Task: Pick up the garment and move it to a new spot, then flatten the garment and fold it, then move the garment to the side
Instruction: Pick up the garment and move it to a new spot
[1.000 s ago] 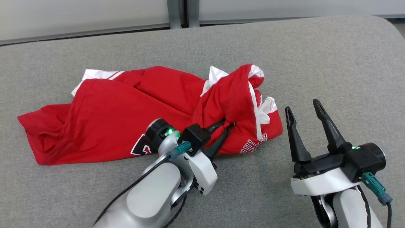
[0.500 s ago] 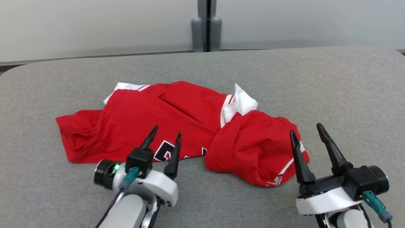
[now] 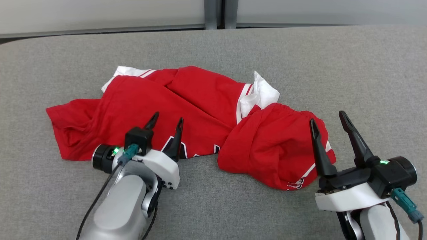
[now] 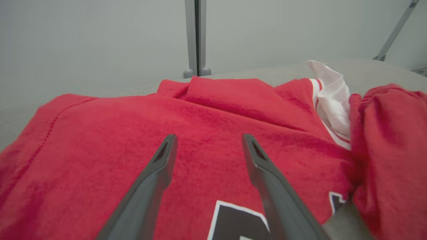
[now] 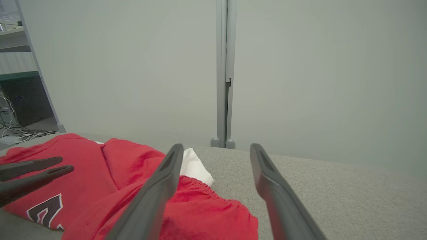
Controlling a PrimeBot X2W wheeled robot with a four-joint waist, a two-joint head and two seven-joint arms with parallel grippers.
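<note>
Garment (image 3: 150, 110), a red shirt with white trim, lies crumpled across the middle of the grey worktop (image 3: 300, 60), one end bunched into a mound at the right; left fingers (image 3: 176, 140) stand spread apart and empty over its near edge, above the dark lettering (image 4: 233, 223); right fingers (image 3: 319, 146) are likewise parted and hold nothing, beside the mound's right end, one finger overlapping the cloth in the head view; whether they touch it I cannot tell.
</note>
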